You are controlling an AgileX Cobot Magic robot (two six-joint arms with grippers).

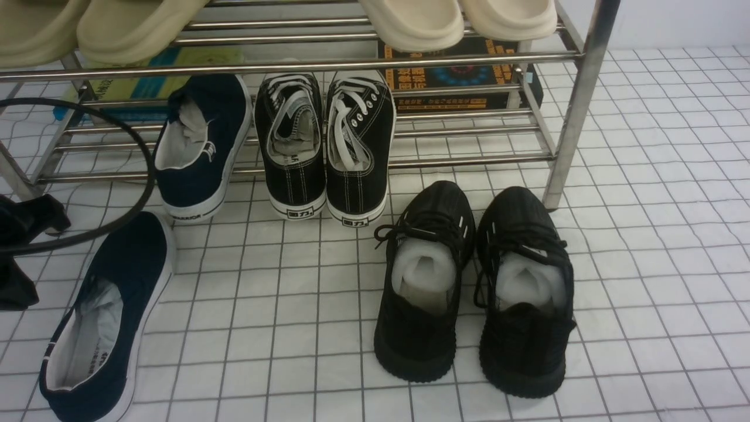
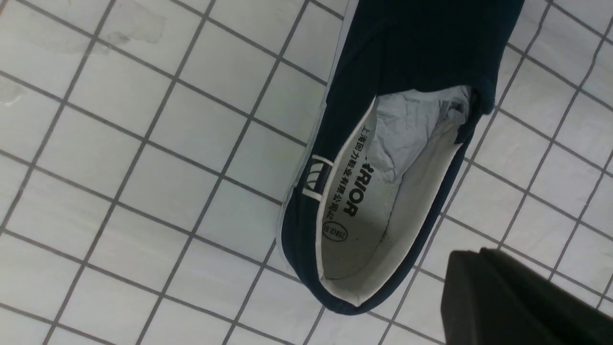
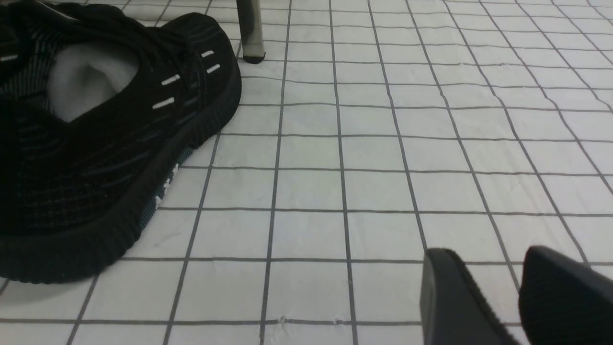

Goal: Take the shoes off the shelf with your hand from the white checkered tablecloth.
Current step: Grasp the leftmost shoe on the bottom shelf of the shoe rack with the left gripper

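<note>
Left wrist: left claw (image 2: 483,282) closed beside shoe (image 2: 383,167).

- Setting: a robot test area dressed as a household shoe corner.
- Surface: a wrinkled white checkered tablecloth (image 1: 644,234) covers the surface and runs back to a plain pale wall (image 1: 674,23).
- Furniture: a two-tier steel-tube shelf (image 1: 577,111) stands on the cloth, beyond the left end effector (image 2: 471,268).
- Domestic stock: beige slippers (image 1: 410,23) lie on the upper tier, black canvas sneakers (image 1: 325,146) lean on the lower tier, and printed boxes (image 1: 457,76) sit behind.
- Footwear on the cloth: one of the navy slip-ons (image 1: 202,146) lies just beside the left end effector, and black knit sneakers (image 3: 119,143) lie near the right end effector (image 3: 484,253).
- Machine evidence: a looping black cable (image 1: 140,152) hangs before the shelf.
</note>
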